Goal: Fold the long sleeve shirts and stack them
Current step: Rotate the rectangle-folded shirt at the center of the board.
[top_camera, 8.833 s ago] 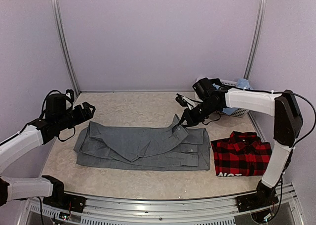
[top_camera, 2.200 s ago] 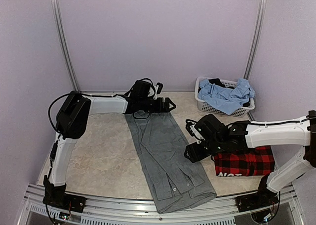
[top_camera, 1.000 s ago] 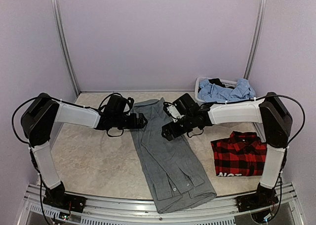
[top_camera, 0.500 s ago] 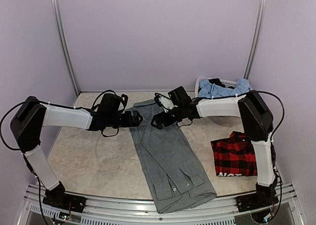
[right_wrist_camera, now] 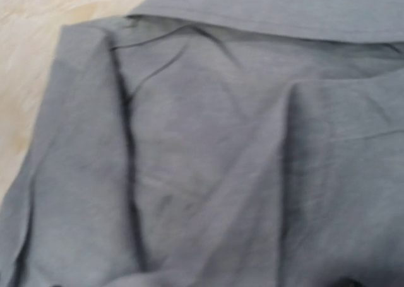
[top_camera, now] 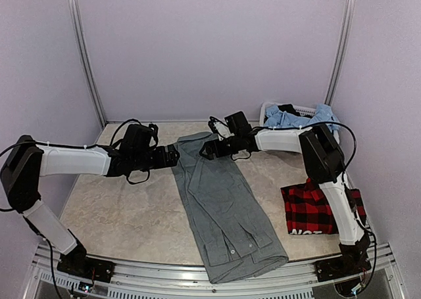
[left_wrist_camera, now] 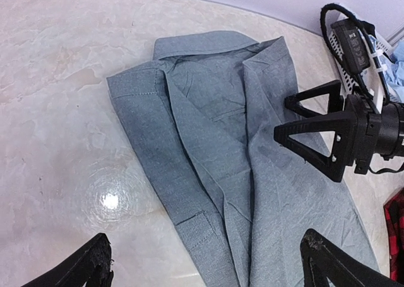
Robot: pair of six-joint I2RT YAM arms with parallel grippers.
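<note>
The grey shirt (top_camera: 220, 200) lies folded into a long strip, collar (left_wrist_camera: 205, 44) at the back and hem at the front edge. My left gripper (top_camera: 173, 156) is open at the strip's left edge near the collar, its fingertips (left_wrist_camera: 95, 265) wide apart over the cloth. From the right, my right gripper (top_camera: 205, 149) is open just above the shirt's collar end, fingers (left_wrist_camera: 312, 98) apart with nothing between them. The right wrist view is filled with grey cloth (right_wrist_camera: 208, 161), and its own fingers do not show. The red-and-black plaid shirt (top_camera: 322, 213) lies folded at the right.
A white basket (top_camera: 270, 112) holding blue clothes (top_camera: 309, 118) stands at the back right corner. The right arm (top_camera: 322, 174) reaches over the plaid shirt. Bare marbled table (top_camera: 125, 207) lies left of the grey shirt. A metal rail (top_camera: 164, 273) runs along the front.
Both grippers have moved down, closing on the collar end from either side; the right one also went left. The grey shirt now runs front to back instead of crosswise; the plaid shirt has not moved.
</note>
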